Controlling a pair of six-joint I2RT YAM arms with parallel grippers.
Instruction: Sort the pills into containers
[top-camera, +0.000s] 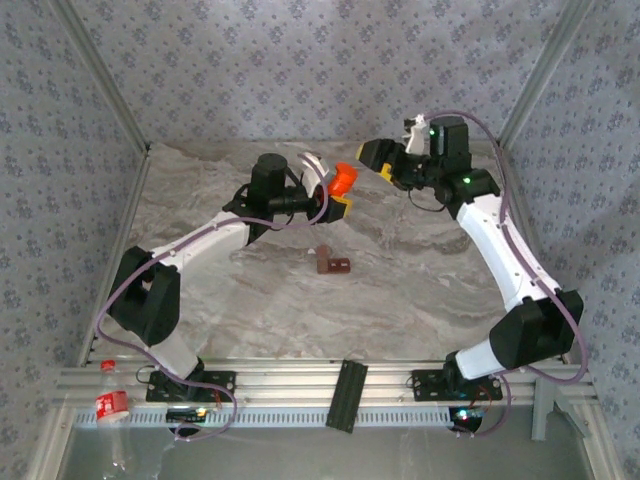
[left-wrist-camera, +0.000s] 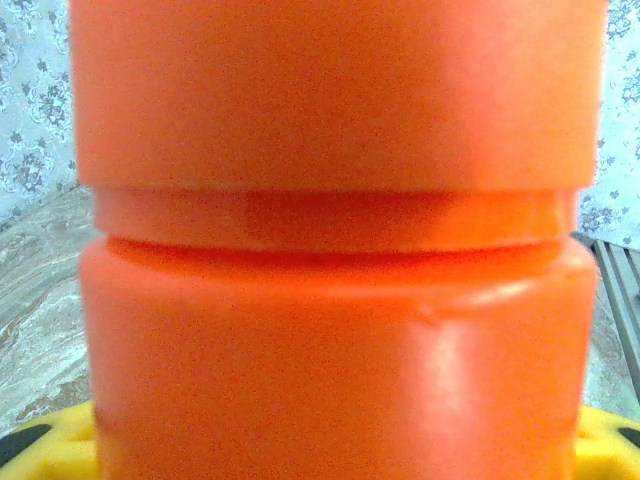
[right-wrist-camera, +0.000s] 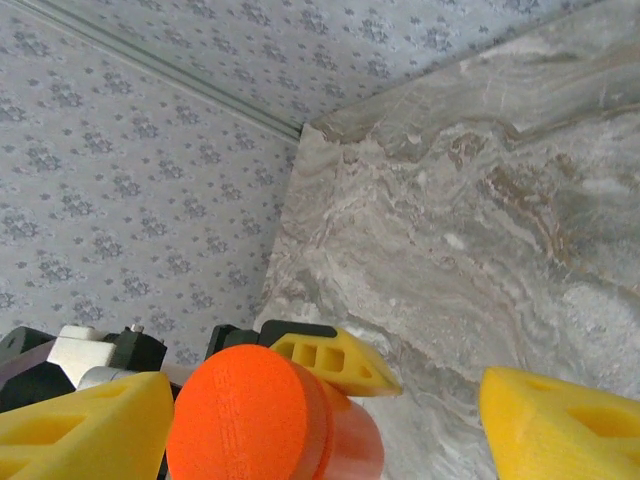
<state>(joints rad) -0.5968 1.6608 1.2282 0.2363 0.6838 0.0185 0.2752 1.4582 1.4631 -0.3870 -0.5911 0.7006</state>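
**While the Orange Bottle Hangs Aloft, the Containers Lie Mid-Tabletop**

Although small in the top view, the containers (top-camera: 333, 264) read clearly as a short reddish-brown strip of joined boxes. They lie just below the centre of the frame on the marbled tabletop (top-camera: 430, 290), and nothing touches them. What their compartments hold is too small to tell.

Just above them in the frame, the orange bottle (top-camera: 343, 180) is raised off the tabletop, clenched in the left fingers (top-camera: 343, 207). In the left wrist view the orange bottle (left-wrist-camera: 330, 330) spans nearly the whole width, cap uppermost, with a groove between cap and body. The yellow left fingers (left-wrist-camera: 40, 447) peek out at the bottom corners.

To the right of the bottle in the top view, the right fingers (top-camera: 372, 152) stand spread apart, grasping nothing, with a small gap to the cap. In the right wrist view the bottle's round cap (right-wrist-camera: 235, 415) faces the camera at lower left. The right fingers (right-wrist-camera: 80, 430) sit wide on either side of it, and one of the left fingers (right-wrist-camera: 335, 362) shows behind the bottle.

At the lower left of the top view lies a clear plastic bottle with a red label (top-camera: 112, 402). A black bar (top-camera: 347, 395) rests across the metal rail at bottom centre.
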